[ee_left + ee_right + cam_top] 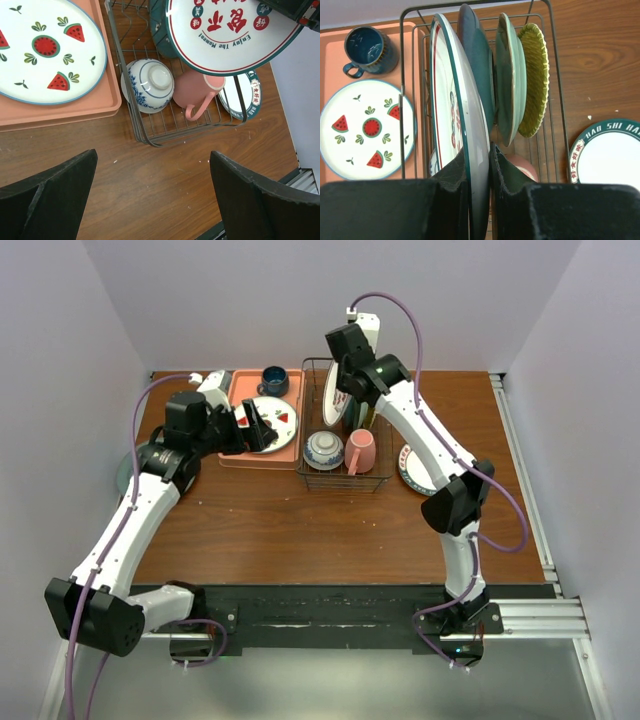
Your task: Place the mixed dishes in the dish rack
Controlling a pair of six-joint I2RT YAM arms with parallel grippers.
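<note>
Right wrist view: white plate with red marks clamped on edge by right gripper, upright at the dish rack, just beside a teal-grey plate. Seating on the prongs not discernible. Recommended: lower straight down, hold rim clear of the neighbour, release only once settled. Left gripper spread wide, empty, above table before the rack. Pink mug and patterned bowl racked.

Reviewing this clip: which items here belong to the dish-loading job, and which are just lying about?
Job: dish rack; red-marked white plate in right claw; teal plates, yellow plate, bowl, pink mug racked; watermelon plate, blue mug, green-rimmed plate waiting.
Lying about: pink tray, table.
</note>
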